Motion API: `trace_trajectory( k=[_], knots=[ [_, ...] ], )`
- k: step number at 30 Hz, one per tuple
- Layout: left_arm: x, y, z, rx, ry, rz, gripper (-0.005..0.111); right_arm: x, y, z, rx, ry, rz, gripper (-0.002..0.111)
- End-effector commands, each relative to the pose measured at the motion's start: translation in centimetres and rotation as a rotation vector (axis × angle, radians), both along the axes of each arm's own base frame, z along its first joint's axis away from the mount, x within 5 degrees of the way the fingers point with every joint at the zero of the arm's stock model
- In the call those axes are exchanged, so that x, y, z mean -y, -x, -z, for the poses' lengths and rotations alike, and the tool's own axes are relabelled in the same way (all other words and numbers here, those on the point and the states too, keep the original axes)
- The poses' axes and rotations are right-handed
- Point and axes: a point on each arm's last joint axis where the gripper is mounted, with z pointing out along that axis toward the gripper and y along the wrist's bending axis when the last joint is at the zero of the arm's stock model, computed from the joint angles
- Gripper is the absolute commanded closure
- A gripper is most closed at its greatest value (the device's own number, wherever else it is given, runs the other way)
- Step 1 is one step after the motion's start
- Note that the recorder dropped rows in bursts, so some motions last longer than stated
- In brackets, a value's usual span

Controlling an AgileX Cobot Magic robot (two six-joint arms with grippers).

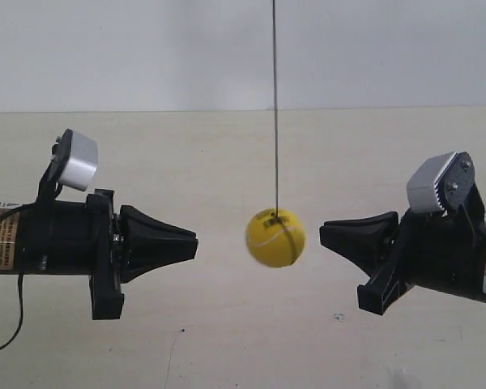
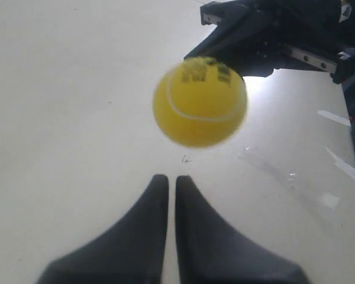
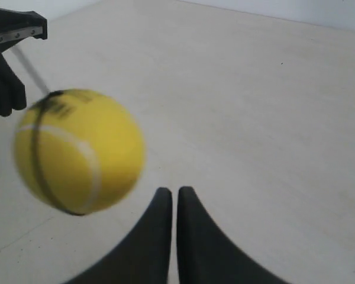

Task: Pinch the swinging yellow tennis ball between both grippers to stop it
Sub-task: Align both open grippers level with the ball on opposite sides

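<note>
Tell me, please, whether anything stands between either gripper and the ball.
Nothing visible does. Only air lies between the ball and the left gripper, and the same for the right gripper. The string rises above the ball, clear of both.

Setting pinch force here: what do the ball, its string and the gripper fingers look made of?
The yellow tennis ball: probably felt, matte yellow with a white seam; blur hides any nap. Its string: thin dark cord or wire, taut and straight; cannot tell which. Fingers of the left gripper and right gripper: likely hard plastic, smooth matte black, no padding visible.
</note>
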Motion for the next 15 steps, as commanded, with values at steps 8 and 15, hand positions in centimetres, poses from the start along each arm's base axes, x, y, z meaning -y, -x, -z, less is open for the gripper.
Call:
trace_trajectory(
  k=[8,15],
  knots=[
    [0.50,0.31,-0.52,0.053,0.054,0.067,0.102,-0.37,0.27,-0.44,0.021,-0.043,-0.049,0.108],
    [0.49,0.05,-0.67,0.088,0.062,0.047,0.102,-0.45,0.32,-0.65,0.032,-0.063,-0.059,0.108]
  ],
)
